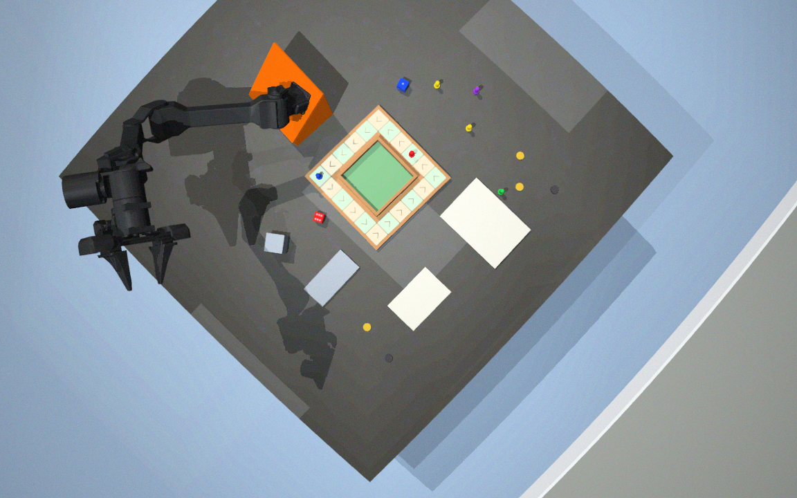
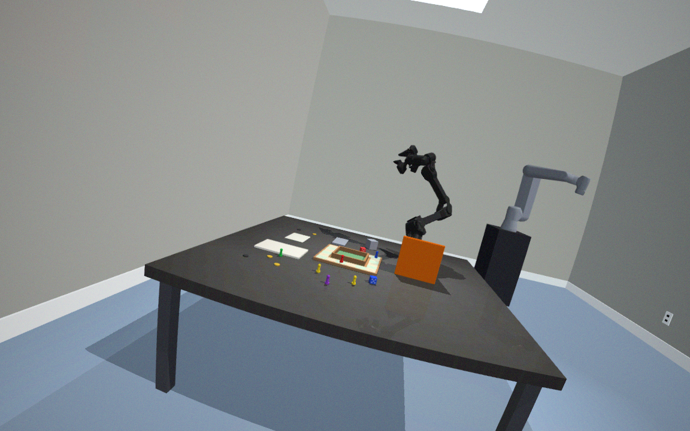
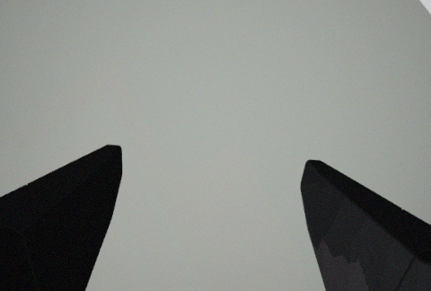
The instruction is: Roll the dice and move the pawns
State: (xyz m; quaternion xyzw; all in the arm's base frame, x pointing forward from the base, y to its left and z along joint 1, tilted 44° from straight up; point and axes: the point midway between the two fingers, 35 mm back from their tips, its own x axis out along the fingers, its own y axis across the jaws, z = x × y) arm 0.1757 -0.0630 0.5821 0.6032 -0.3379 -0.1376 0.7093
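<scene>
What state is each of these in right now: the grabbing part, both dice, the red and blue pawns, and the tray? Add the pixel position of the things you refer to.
End effector (image 1: 144,286) (image 2: 396,162) (image 3: 214,167): open, raised
Red die (image 1: 319,217) (image 2: 362,249): outside tray
Blue die (image 1: 402,84) (image 2: 372,280): outside tray
Red pawn (image 1: 411,153) (image 2: 341,258): upright
Blue pawn (image 1: 319,176) (image 2: 376,254): upright
Tray (image 1: 398,196) (image 2: 351,260): no dice inside

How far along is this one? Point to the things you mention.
Nothing looks done: the red die (image 1: 319,217) (image 2: 362,249) and blue die (image 1: 402,84) (image 2: 372,280) lie outside the tray (image 1: 378,176) (image 2: 350,257). The open gripper (image 1: 144,286) (image 2: 395,165) (image 3: 214,167) is raised, nothing in hand. Left: drop both dice, advance the red pawn (image 1: 411,153) (image 2: 341,258) and blue pawn (image 1: 319,176) (image 2: 375,254), then withdraw.
</scene>
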